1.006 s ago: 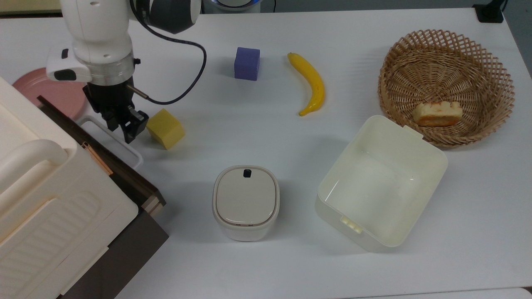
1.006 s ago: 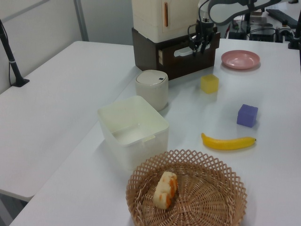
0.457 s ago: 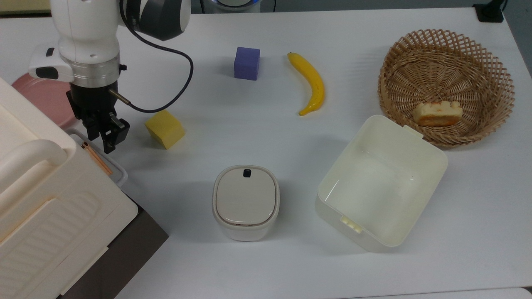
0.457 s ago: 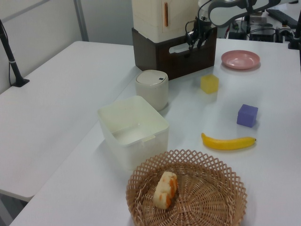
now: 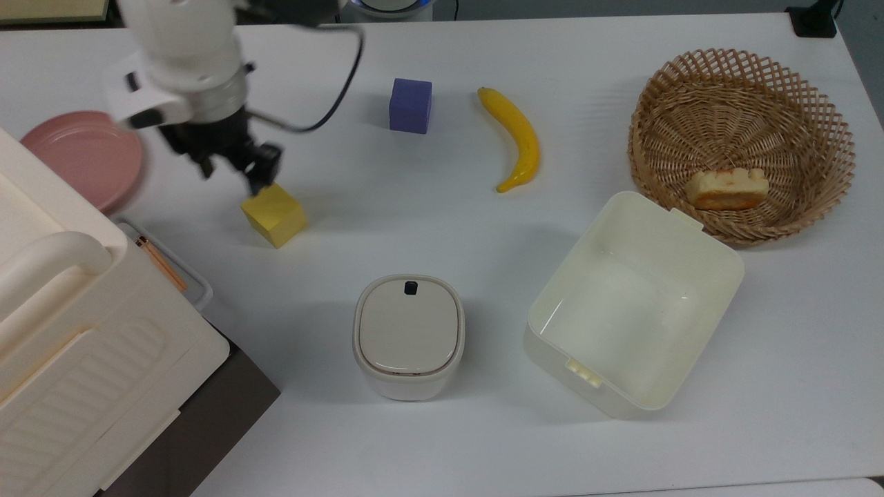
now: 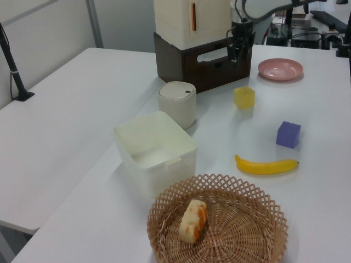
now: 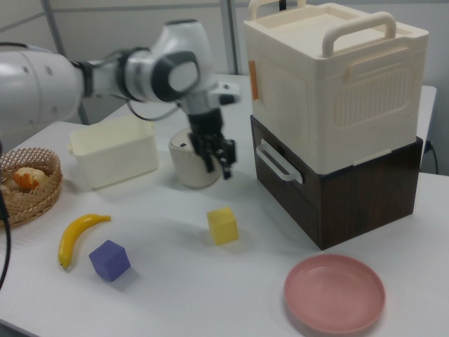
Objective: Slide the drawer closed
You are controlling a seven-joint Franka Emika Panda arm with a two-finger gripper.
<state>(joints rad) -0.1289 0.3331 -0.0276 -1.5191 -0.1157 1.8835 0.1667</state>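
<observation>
Looking down in the top view, the gripper [image 5: 235,166] hangs blurred just at twelve o'clock of the yellow cube [image 5: 274,215], clear of the drawer [image 5: 185,290], whose whitish handle peeks out beside the big cream case [image 5: 83,331] at nine o'clock; whether the fingers are apart, I cannot tell. A pink plate [image 5: 83,155] lies at ten o'clock.

From the left view, the gripper [image 6: 236,52] hovers before the drawer [image 6: 219,68], whose dark front sits flush in its dark cabinet.

From the right view, the gripper [image 7: 216,156] floats above the cube [image 7: 222,225], apart from the drawer handle [image 7: 278,163] at three o'clock.
</observation>
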